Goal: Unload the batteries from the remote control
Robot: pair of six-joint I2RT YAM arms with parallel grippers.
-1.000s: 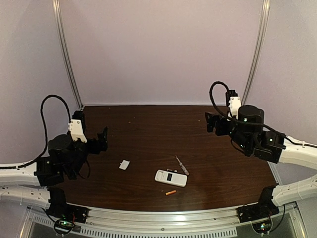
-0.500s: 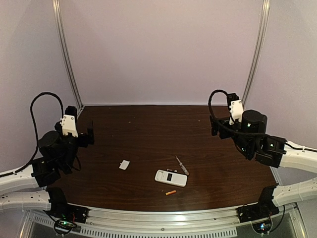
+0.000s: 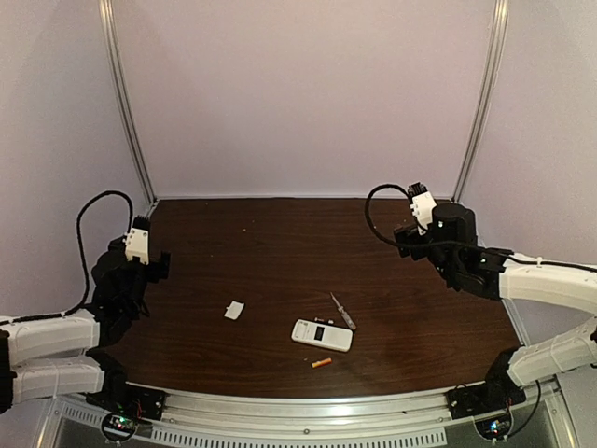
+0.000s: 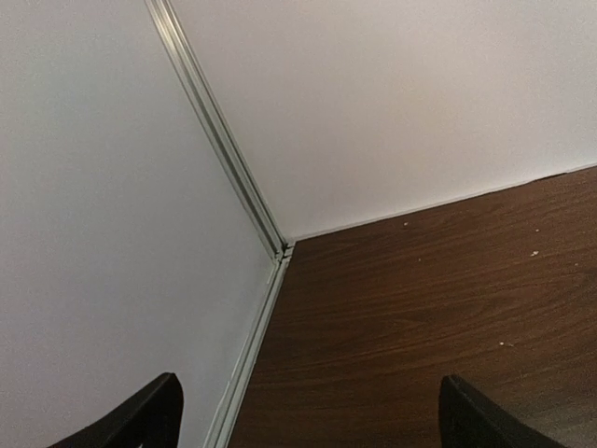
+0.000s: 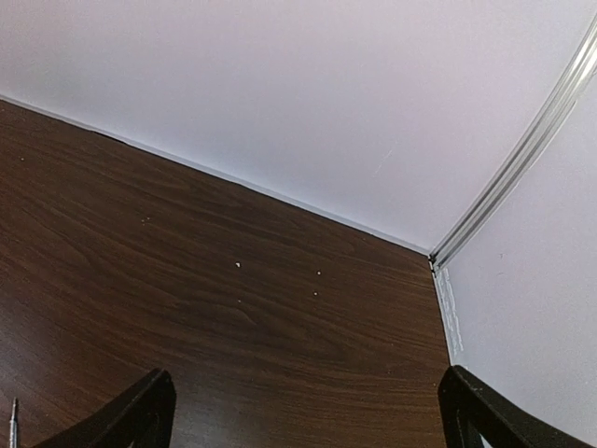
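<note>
well, starting at your left: the left arm sits at the left edge of the desk. the left jaws stand wide with nothing between them, and their wrist camera sees only the back corner and bare wood. next comes the cover, lying loose by itself, well apart from the remote. the remote lies flat near the front middle, display up. the orange battery lies on the desk just in front of it, near but not touching. a small screwdriver lies slanted just behind the remote's right end; you cannot tell from above whether the two touch. at the far right, the right arm is up toward the back corner, and the right jaws are also wide and hold nothing. judging by this, you are done or all but done: cover off, the orange battery out on the desk, neither arm near them. the battery bay itself is not in view, so you can't check it directly.
</note>
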